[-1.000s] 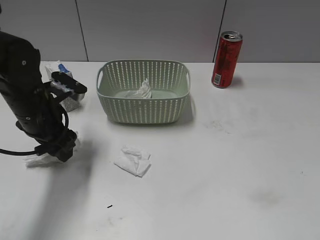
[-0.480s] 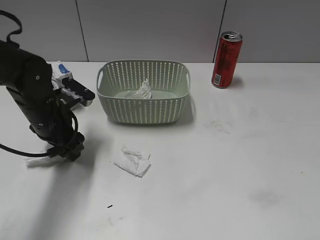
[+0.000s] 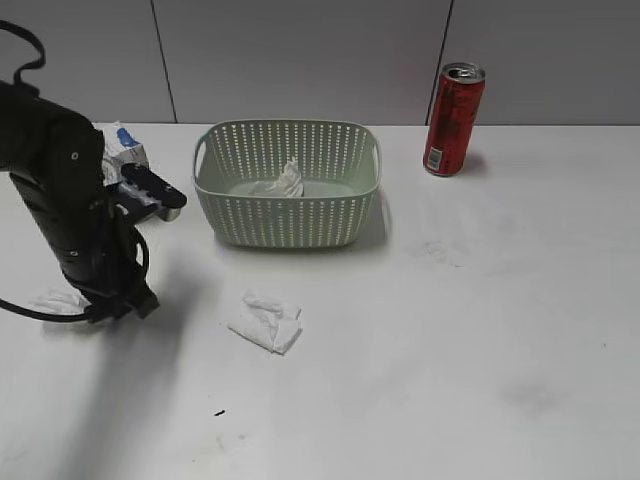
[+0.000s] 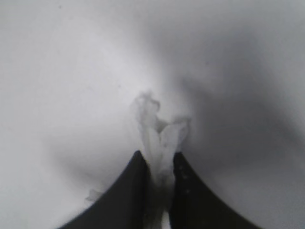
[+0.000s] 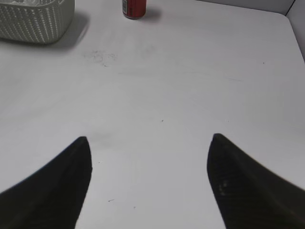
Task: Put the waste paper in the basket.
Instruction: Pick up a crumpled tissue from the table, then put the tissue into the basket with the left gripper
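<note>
The pale green basket [image 3: 288, 215] stands at the table's back middle, with one white paper wad [image 3: 283, 183] inside it. A second wad [image 3: 265, 321] lies flat on the table in front of the basket. My left gripper [image 3: 108, 308] is down at the table's left, shut on a third wad [image 3: 57, 300]. In the left wrist view the wad [image 4: 157, 129] is pinched between the jaws [image 4: 157, 160]. My right gripper [image 5: 148, 143] is open and empty over bare table. It does not show in the exterior view. The basket's corner shows in the right wrist view [image 5: 35, 19].
A red can stands at the back right [image 3: 454, 118] and shows in the right wrist view [image 5: 134, 8]. A white-and-blue carton [image 3: 125, 150] stands behind my left arm, left of the basket.
My left arm has shifted and its gripper has moved over the left wad, which now sticks out to the gripper's left, pulled in shorter. The other wads and the basket have not moved.
</note>
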`<act>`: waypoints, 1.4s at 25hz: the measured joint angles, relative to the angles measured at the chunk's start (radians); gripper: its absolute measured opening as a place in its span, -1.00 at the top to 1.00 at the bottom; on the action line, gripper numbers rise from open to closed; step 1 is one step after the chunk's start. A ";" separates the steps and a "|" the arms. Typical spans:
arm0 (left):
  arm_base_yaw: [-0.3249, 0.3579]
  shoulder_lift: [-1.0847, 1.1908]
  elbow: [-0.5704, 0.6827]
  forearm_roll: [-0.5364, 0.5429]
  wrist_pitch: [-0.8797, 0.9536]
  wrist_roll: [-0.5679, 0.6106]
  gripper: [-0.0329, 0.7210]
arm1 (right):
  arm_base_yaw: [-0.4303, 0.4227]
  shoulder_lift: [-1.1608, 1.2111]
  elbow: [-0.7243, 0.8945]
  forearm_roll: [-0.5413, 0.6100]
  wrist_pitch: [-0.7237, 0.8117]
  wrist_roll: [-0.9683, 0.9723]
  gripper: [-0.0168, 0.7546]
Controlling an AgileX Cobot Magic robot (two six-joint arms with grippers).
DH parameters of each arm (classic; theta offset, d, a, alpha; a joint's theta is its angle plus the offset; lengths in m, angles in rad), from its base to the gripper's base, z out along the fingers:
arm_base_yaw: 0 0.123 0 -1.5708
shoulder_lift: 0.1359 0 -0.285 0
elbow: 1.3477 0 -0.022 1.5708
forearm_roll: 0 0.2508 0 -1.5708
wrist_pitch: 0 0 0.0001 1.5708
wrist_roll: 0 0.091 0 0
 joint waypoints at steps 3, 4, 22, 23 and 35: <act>0.000 -0.023 0.001 0.006 0.034 0.002 0.87 | 0.000 0.000 0.000 0.000 0.000 0.000 -0.53; 0.000 -0.040 -0.003 0.006 0.048 0.001 0.88 | 0.000 0.000 0.000 0.000 0.000 0.000 -0.53; -0.056 -0.211 -0.348 -0.144 -0.369 0.001 0.89 | 0.000 0.000 0.000 -0.008 0.000 0.000 -0.53; -0.073 -0.197 -0.348 -0.145 -0.410 0.001 0.89 | 0.000 0.000 0.000 -0.009 0.000 0.000 -0.53; -0.191 0.064 -0.348 -0.148 -0.658 0.002 0.88 | 0.000 0.000 0.000 -0.013 0.000 0.000 -0.53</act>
